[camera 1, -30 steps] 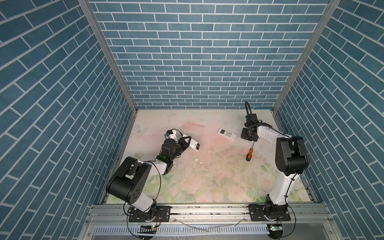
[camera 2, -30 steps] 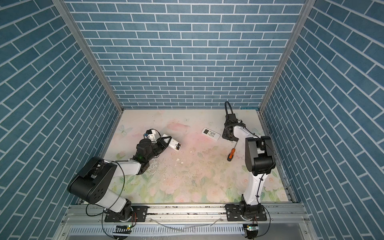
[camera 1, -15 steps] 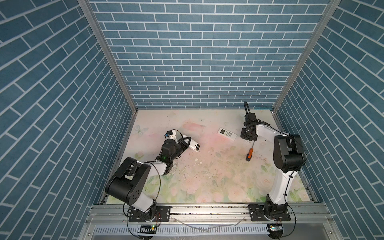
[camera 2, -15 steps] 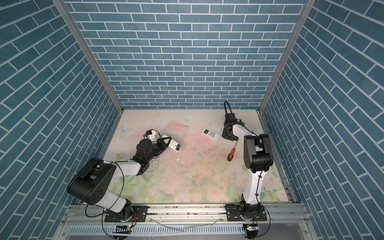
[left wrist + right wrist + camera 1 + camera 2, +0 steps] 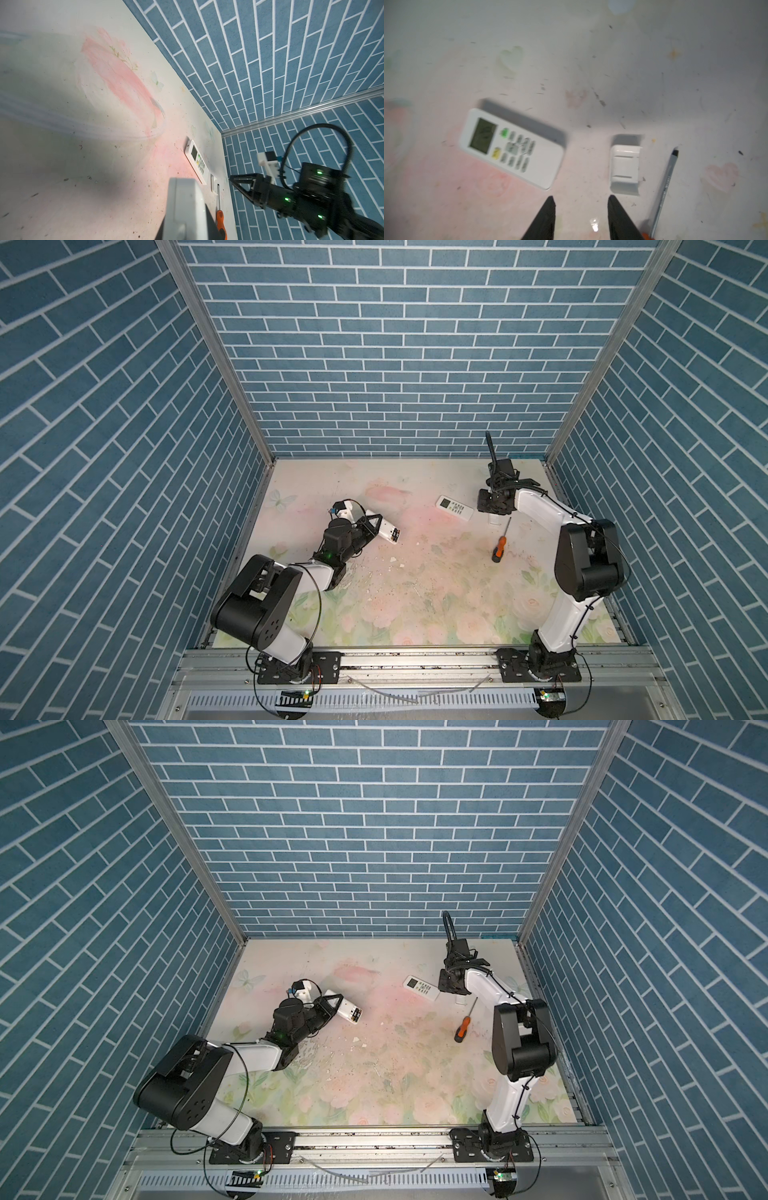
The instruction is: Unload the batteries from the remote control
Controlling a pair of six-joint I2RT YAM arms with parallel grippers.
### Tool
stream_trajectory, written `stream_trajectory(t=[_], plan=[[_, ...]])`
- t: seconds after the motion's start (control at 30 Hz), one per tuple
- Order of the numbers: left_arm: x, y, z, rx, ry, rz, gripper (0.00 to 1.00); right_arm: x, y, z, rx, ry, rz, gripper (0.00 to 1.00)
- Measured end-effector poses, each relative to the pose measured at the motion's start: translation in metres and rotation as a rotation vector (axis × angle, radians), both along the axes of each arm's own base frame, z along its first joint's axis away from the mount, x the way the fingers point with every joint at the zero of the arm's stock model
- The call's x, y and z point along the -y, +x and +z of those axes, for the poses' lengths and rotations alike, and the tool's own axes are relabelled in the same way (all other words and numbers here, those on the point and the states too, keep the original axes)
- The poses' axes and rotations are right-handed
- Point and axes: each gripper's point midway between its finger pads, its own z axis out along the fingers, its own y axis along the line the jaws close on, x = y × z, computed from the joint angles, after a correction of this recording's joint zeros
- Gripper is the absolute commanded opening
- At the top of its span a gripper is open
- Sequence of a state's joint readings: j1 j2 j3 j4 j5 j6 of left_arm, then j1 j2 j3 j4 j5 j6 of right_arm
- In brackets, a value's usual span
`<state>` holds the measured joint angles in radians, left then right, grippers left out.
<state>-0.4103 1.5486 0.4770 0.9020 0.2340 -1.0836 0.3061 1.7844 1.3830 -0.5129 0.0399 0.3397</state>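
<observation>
I've got one remote (image 5: pixel 387 531) in L gripper (image 5: pixel 371 525), left-centre of table (image 5: pixel 415 614). Well to its right, 2nd remote (image 5: pixel 454 507) lies flat; batt cover (image 5: pixel 493 519) just right of it, screwdriver (image 5: pixel 500 542) beside that, nearer me. R gripper (image 5: pixel 581 204) above those two.

Shows smooth white plastic on the remote control (image 5: pixel 385 530), the second remote (image 5: pixel 510 145) and the loose cover (image 5: pixel 625 169). Reads as bare metal on the screwdriver (image 5: pixel 498 547) shaft, smooth orange plastic on its handle. Looks matt and scuffed across the printed table (image 5: pixel 415 580) (grit-speckled too); grainy and rough on the brick-patterned walls (image 5: pixel 395 364).
</observation>
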Motion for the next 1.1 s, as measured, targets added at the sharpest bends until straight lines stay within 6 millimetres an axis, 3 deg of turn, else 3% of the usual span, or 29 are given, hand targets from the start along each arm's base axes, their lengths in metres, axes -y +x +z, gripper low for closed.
stream_trajectory(t=[0.13, 0.27, 0.63, 1.1], plan=[[0.000, -0.005, -0.012, -0.027, 0.023, 0.017, 0.00, -0.053, -0.022, 0.034, 0.069, 0.034, 0.162, 0.46], [0.004, -0.012, -0.021, -0.036, 0.055, 0.032, 0.00, -0.085, -0.039, 0.041, 0.068, 0.081, 0.248, 0.46], [-0.006, -0.035, -0.046, -0.010, 0.135, 0.102, 0.00, -0.097, -0.041, 0.044, 0.076, 0.118, 0.271, 0.46], [-0.009, -0.033, -0.053, 0.020, 0.144, 0.137, 0.06, -0.102, -0.047, 0.038, 0.054, 0.146, 0.270, 0.46]])
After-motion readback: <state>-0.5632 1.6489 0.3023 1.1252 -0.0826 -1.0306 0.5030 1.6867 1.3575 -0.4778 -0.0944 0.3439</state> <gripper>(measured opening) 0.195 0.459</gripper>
